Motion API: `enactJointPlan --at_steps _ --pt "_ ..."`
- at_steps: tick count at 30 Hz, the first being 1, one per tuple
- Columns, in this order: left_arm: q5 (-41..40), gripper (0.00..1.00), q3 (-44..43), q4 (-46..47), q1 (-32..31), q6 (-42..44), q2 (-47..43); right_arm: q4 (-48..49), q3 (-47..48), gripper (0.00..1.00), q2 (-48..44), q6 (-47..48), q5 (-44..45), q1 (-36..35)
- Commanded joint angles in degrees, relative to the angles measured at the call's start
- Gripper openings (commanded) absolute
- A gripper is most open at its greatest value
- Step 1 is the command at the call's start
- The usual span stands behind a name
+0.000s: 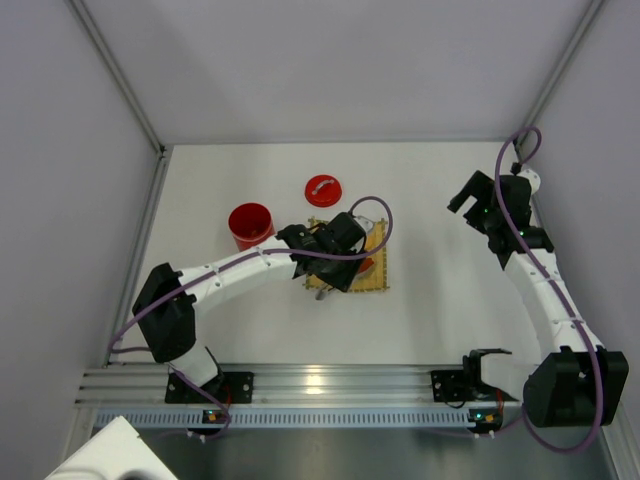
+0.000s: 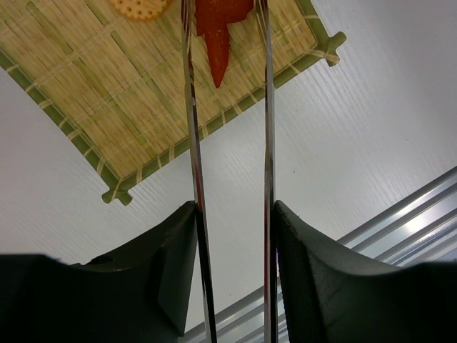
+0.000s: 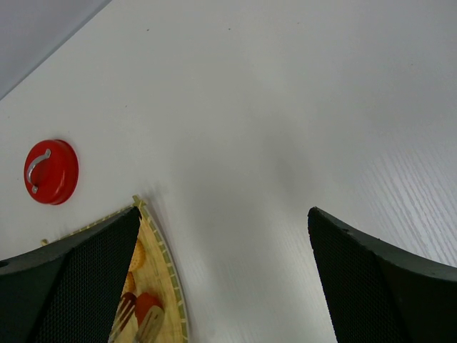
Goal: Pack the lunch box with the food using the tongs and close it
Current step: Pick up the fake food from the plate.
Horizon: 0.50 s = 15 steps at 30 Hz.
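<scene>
Left gripper point(image 2: 232, 236) clamped on thin silver metal tongs point(image 2: 268, 143), tong arms straddling a red food chunk point(image 2: 214, 36) on the square yellow bamboo mat point(image 2: 107, 107). Red cylindrical lunch box point(image 1: 250, 225) open near the mat, red round lid point(image 1: 323, 189) off. Right gripper point(image 3: 225, 214) spread wide, holding nothing. Packing looks early.

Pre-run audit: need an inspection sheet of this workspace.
Surface: white table, no spills seen.
Job's things: lunch box upright, open; lid off, beside it on the table; food on bamboo mat; tongs reaching over the mat.
Clutter: nothing seen.
Grippers: left gripper shut on tongs; right gripper open, empty.
Cables: left purple cable loops over the mat; right purple cable loops near the wall.
Surroundings: pale walls, aluminium rail at the near edge.
</scene>
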State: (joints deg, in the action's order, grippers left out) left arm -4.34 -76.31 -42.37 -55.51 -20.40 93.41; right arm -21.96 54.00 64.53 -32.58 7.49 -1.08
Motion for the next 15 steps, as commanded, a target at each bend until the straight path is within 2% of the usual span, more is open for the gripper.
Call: enactJointPlan --at_steps 1,6,15 --pt "-0.4 0.49 -0.1 2.8 0.0 0.7 0.0 2.1 0.9 1.0 -1.4 0.8 1.0 -0.5" --pt "-0.5 0.42 -0.3 2.8 0.0 0.8 0.0 2.4 0.9 1.0 -1.4 0.7 1.0 -0.5" --pt "-2.5 0.38 -1.9 0.8 0.0 1.3 -2.6 2.3 0.9 0.99 -1.4 0.8 1.1 -0.5"
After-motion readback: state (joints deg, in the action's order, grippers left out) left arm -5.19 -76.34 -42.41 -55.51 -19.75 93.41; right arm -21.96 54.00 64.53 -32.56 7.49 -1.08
